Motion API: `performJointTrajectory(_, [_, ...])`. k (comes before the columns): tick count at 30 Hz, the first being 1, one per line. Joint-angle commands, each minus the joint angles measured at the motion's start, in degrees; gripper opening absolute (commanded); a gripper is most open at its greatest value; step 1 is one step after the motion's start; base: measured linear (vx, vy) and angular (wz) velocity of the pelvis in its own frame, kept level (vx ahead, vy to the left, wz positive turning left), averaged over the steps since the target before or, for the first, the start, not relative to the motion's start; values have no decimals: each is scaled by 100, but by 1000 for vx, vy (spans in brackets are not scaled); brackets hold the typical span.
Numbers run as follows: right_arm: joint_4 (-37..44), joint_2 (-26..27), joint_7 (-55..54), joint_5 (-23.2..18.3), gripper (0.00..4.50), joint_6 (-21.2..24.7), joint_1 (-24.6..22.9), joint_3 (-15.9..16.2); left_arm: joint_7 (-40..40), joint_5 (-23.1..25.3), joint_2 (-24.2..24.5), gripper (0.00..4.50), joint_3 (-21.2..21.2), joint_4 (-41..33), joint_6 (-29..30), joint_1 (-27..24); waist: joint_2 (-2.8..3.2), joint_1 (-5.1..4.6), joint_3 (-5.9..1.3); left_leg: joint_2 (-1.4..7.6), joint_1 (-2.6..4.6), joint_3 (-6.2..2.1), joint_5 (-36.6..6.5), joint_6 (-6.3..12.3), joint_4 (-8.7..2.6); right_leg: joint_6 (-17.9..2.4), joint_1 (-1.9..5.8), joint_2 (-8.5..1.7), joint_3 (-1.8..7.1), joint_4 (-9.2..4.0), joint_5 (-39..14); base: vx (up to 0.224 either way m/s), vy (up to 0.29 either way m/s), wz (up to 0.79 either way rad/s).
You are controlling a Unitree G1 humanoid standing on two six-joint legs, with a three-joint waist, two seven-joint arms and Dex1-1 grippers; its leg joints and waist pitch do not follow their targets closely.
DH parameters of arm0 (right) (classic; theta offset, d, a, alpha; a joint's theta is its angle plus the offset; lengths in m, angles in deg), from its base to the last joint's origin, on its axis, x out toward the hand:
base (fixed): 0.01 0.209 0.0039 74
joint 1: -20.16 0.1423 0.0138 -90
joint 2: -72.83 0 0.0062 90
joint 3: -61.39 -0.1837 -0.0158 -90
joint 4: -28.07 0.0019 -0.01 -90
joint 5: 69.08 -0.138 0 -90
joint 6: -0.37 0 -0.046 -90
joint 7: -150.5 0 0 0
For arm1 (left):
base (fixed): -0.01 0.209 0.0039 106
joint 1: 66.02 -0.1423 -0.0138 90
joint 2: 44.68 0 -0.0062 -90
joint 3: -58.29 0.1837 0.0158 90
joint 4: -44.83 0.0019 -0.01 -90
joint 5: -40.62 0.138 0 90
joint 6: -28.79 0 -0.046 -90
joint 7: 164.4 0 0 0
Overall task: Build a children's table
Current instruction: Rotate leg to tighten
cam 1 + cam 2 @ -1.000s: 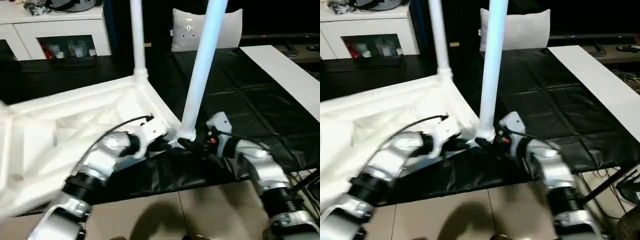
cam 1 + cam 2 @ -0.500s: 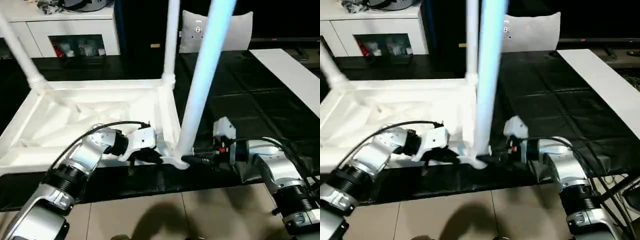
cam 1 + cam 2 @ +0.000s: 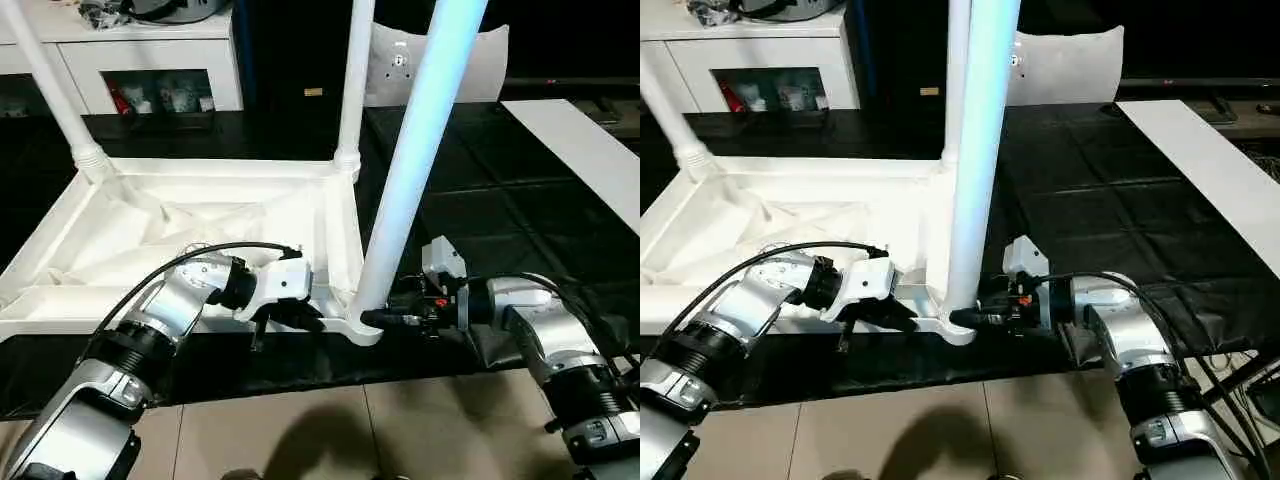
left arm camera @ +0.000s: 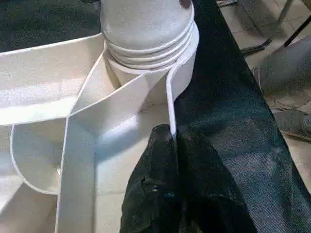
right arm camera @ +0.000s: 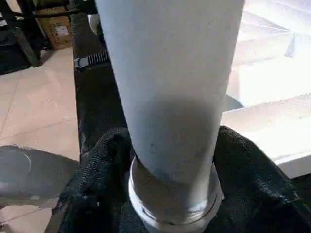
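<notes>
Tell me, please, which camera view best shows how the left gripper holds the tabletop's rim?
The left wrist view: the left gripper pinches the tabletop's thin wall beside the corner leg. The eye views show it side-on, partly hidden.

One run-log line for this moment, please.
tabletop: upside down, three legs standing | left pincer: shut on tabletop rim | right pincer: around near leg base

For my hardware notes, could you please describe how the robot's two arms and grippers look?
Both arms have silver forearms with black ribbed joint rings. The left gripper has a white housing, black fingers and a looping black cable; the right gripper carries a white block with small red-orange marks.
</notes>
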Motion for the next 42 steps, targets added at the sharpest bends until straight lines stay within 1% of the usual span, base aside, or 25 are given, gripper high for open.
performJointTrajectory(1, [18, 7, 119, -52, 228, 50, 72, 68, -189, 120, -3, 0, 219, 60, -133, 70, -44, -8, -433, 92, -24, 91, -1105, 375, -376, -986, 356, -280, 266, -367, -2009, 0, 0, 0])
performJointTrajectory(3, [24, 8, 142, -57, 207, 72, 69, 80, -194, 122, 1, 0, 218, 66, -136, 68, -42, -4, -432, 95, -23, 89, -1114, 367, -378, -988, 355, -281, 264, -365, -2006, 0, 0, 0])
performJointTrajectory(12, [434, 86, 148, -164, 194, 387, -246, 200, -172, -14, -58, 0, 105, -46, 122, -30, -18, 21, -436, 100, -19, 88, -1114, 364, -380, -1015, 359, -283, 268, -358, -1936, 0, 0, 0])
performJointTrajectory(14, [584, 160, 14, -218, 194, 568, -329, 192, -123, -86, -96, 0, 48, -150, 305, -82, -27, 26, -422, 100, -16, 89, -1174, 341, -390, -990, 354, -277, 264, -370, -2028, 0, 0, 0])
performJointTrajectory(16, [867, 357, -396, -290, 194, 985, -438, 170, 79, -178, -178, 0, -60, -412, 701, -170, 8, 25, -409, 105, -12, 79, -1257, 276, -405, -945, 355, -286, 267, -380, -2152, 0, 0, 0])
performJointTrajectory(18, [942, 625, -1075, -42, 194, 1082, -473, 178, 449, -171, -311, 0, -160, -640, 1129, -213, 7, 2, -399, 93, 6, 70, -1387, 210, -418, -858, 347, -284, 255, -410, -2387, 0, 0, 0])
performJointTrajectory(21, [828, 1055, -2010, 312, 194, 1146, -442, 179, 1190, -160, -683, 0, -371, -824, 1759, -196, -4, -122, -348, 31, 27, 49, -1749, 63, -416, -496, 323, -279, 190, -533, -3254, 0, 0, 0])
performJointTrajectory(22, [744, 1275, -2427, 419, 194, 1206, -403, 144, 1571, -168, -903, 0, -488, -870, 2054, -166, 7, -175, -316, 18, 47, 43, -1862, 19, -407, -372, 284, -269, 154, -590, -3529, 0, 0, 0])
performJointTrajectory(23, [588, 1529, -2945, 573, 194, 1326, -307, 106, 2057, -172, -1208, 0, -626, -855, 2346, -96, 11, -230, -322, -15, 92, 25, -2031, -8, -368, -238, 270, -281, 84, -664, -3806, 0, 0, 0])
performJointTrajectory(24, [554, 1562, -3021, 591, 194, 1339, -287, 95, 2124, -171, -1250, 0, -645, -840, 2369, -82, 6, -270, -324, -25, 73, 17, -2048, -6, -364, -203, 285, -277, 71, -674, -3804, 0, 0, 0])
performJointTrajectory(25, [413, 1710, -3359, 670, 194, 1402, -204, 44, 2416, -167, -1431, 0, -725, -783, 2480, -22, 23, -353, -317, -18, 44, -21, -2205, 4, -378, -123, 299, -256, 13, -687, -3830, 0, 0, 0])
performJointTrajectory(26, [286, 1822, -3621, 716, 193, 1447, -125, -2, 2669, -159, -1577, 0, -792, -714, 2534, 37, -20, -435, -326, -33, 41, -29, -2349, 50, -352, -6, 305, -246, -52, -752, -3891, 0, 0, 0])
performJointTrajectory(27, [83, 1992, -4024, 769, 193, 1517, 9, -83, 3089, -130, -1806, 0, -904, -588, 2586, 140, 24, -463, -332, -35, 72, -35, -2388, 71, -344, -6, 298, -254, -73, -766, -3865, 0, 0, 0])
performJointTrajectory(28, [-151, 2121, -4411, 784, 193, 1480, 166, -210, 3451, -126, -1980, 0, -1016, -455, 2537, 237, 55, -535, -349, -8, 36, -76, -2431, 111, -371, -66, 347, -263, -91, -748, -3622, 0, 0, 0])
performJointTrajectory(29, [-367, 2223, -4746, 787, 193, 1427, 313, -331, 3736, -119, -2110, 0, -1100, -353, 2490, 317, 104, -585, -361, 5, 67, -79, -2541, 157, -378, -124, 327, -248, -103, -771, -3431, 0, 0, 0])
performJointTrajectory(30, [-447, 2276, -4923, 796, 193, 1412, 373, -393, 3864, -105, -2167, 0, -1140, -348, 2510, 340, 90, -614, -385, 10, 73, -76, -2501, 196, -372, -194, 334, -267, -83, -777, -3257, 0, 0, 0])
performJointTrajectory(31, [-610, 2384, -5237, 835, 193, 1350, 489, -542, 4062, -36, -2270, 0, -1201, -379, 2560, 371, 79, -641, -397, 32, -24, -99, -2349, 258, -411, -350, 403, -279, -57, -704, -2860, 0, 0, 0])
performJointTrajectory(32, [-677, 2435, -5373, 862, 193, 1322, 539, -618, 4133, 12, -2311, 0, -1223, -418, 2606, 378, 68, -657, -401, 35, -52, -79, -2258, 286, -419, -467, 387, -286, -24, -665, -2668, 0, 0, 0])
performJointTrajectory(33, [-724, 2454, -5338, 849, 193, 1209, 569, -655, 4139, 50, -2311, 0, -1218, -454, 2624, 381, 57, -658, -403, 31, -29, -63, -2226, 305, -413, -514, 358, -291, -12, -673, -2650, 0, 0, 0])
performJointTrajectory(34, [-758, 2477, -5312, 854, 228, 1130, 591, -688, 4154, 81, -2317, 0, -1216, -488, 2656, 379, 33, -644, -429, -1, -35, -30, -1992, 361, -382, -633, 367, -307, 30, -634, -2478, 0, 0, 0])
performJointTrajectory(36, [-687, 2473, -5261, 797, 265, 1022, 552, -792, 4072, 170, -2192, 0, -1143, -550, 2645, 331, 29, -606, -428, 18, -76, 1, -1688, 453, -388, -816, 361, -299, 91, -567, -2142, 0, 0, 0])
performJointTrajectory(37, [-662, 2456, -5226, 798, 268, 982, 536, -797, 4060, 193, -2151, 0, -1117, -552, 2641, 318, 13, -592, -430, 16, -78, 19, -1582, 486, -378, -855, 359, -289, 104, -549, -2142, 0, 0, 0])
performJointTrajectory(39, [-592, 2395, -5158, 821, 276, 874, 487, -797, 3997, 208, -2070, 0, -1084, -558, 2612, 282, 28, -554, -451, 29, -107, 22, -1339, 512, -370, -903, 376, -303, 137, -507, -2026, 0, 0, 0])
performJointTrajectory(40, [-509, 2301, -5047, 806, 290, 776, 424, -798, 3892, 204, -1980, 0, -1055, -556, 2552, 242, 31, -516, -459, 35, -86, 40, -1222, 530, -356, -940, 355, -306, 155, -505, -1922, 0, 0, 0])
performJointTrajectory(42, [-399, 2165, -4892, 782, 310, 647, 343, -776, 3737, 206, -1856, 0, -987, -539, 2441, 193, 27, -462, -484, 30, -114, 47, -964, 577, -338, -1016, 377, -294, 180, -440, -1605, 0, 0, 0])
